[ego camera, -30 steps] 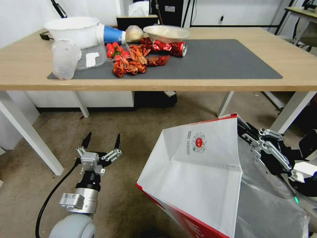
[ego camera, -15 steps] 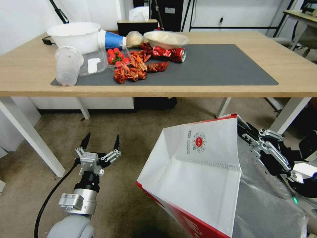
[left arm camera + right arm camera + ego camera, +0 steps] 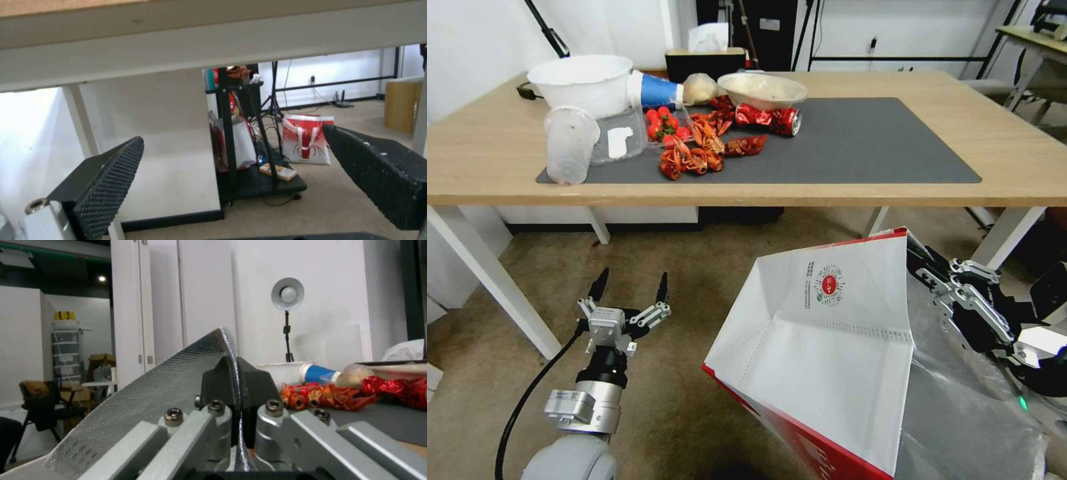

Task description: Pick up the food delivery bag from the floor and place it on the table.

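The food delivery bag point(image 3: 827, 360) hangs tilted at the lower right, off the floor point(image 3: 694, 267). It is white with a red edge, a small round red logo and silver foil lining point(image 3: 146, 400). My right gripper point(image 3: 916, 260) is shut on the bag's upper rim, and its two black fingers point(image 3: 218, 380) pinch the foil edge. My left gripper point(image 3: 634, 277) is open at the lower left above the carpet, well apart from the bag, with nothing between its pads point(image 3: 111, 186). The table point(image 3: 1014, 173) with its dark grey mat point(image 3: 880, 140) stands just ahead.
A white bowl point(image 3: 580, 80), a clear cup point(image 3: 568, 143), red crayfish point(image 3: 694, 150), tomatoes, a crushed red can point(image 3: 767, 119) and a dish crowd the mat's left half. White table legs point(image 3: 500, 287) flank the floor space. A black rack point(image 3: 240, 140) stands beyond the table.
The whole head view has shifted: the table now sits lower in the picture, so the camera moved. Both arms and the bag keep their places in the view.
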{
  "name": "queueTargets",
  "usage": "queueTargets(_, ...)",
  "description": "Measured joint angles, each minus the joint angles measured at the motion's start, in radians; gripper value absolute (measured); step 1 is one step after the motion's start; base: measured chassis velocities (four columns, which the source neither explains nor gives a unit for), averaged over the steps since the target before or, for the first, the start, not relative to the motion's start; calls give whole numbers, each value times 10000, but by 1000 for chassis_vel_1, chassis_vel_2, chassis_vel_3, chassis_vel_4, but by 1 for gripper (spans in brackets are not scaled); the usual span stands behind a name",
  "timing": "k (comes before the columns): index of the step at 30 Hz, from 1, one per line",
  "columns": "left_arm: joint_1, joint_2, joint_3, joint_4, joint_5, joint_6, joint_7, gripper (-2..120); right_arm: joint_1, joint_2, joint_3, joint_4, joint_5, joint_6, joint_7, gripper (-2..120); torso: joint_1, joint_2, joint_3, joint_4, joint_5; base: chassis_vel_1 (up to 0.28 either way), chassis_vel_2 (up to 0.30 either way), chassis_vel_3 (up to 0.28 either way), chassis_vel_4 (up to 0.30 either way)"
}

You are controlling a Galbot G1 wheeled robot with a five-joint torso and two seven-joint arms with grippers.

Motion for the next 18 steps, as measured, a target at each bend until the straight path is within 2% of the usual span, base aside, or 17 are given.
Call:
queueTargets(3, -1, 1, -11, 0, -3, 4, 7, 100, -10, 8, 9, -5, 0, 2, -12, 0, 15, 42, 26, 0, 0, 0, 0, 0, 0)
queueTargets(18, 6, 28, -34, 50, -5, -11, 48, 100, -31, 103, 5, -67, -108, 7, -196, 0, 224, 701, 476, -1, -1, 0, 0, 0, 0)
